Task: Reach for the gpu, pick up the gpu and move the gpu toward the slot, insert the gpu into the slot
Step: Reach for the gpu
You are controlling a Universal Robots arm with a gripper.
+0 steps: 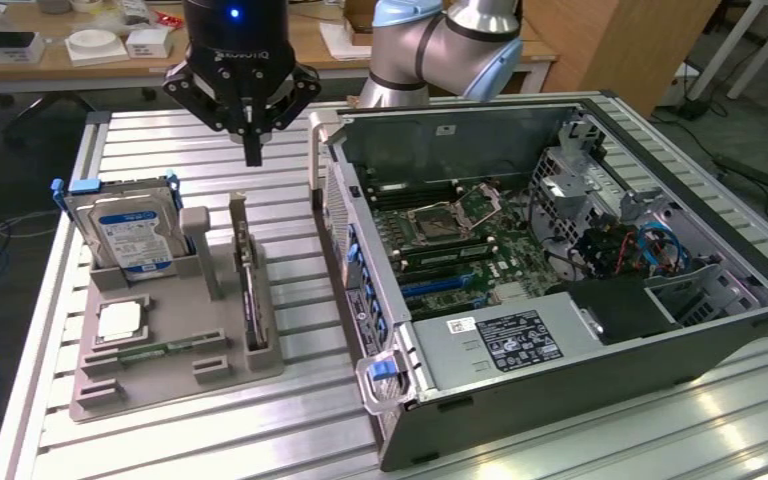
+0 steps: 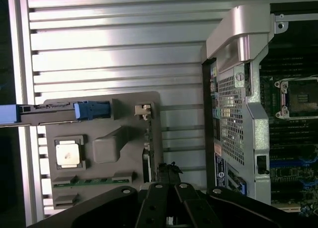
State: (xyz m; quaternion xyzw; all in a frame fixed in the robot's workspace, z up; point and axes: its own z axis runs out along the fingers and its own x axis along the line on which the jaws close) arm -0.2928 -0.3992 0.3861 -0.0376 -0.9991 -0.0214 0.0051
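The gpu (image 1: 245,270) stands on its long edge in a grey holder tray (image 1: 104,395), seen as a thin dark card. My gripper (image 1: 252,150) hangs above the card's far end with its fingers shut together and nothing between them, well clear of the card. In the wrist view the gpu (image 2: 147,148) runs edge-on just ahead of my fingertips (image 2: 169,174). The blue slot (image 1: 440,286) lies on the motherboard inside the open computer case (image 1: 558,380), to the exterior view's right of the tray; blue slots (image 2: 285,163) also appear in the wrist view.
The tray also holds a blue-labelled hard drive (image 1: 131,235), a square processor (image 1: 120,320) and a small green memory stick (image 1: 157,350). The case's side wall (image 1: 344,250) rises close beside the gpu. All stand on a slatted aluminium table (image 1: 197,440).
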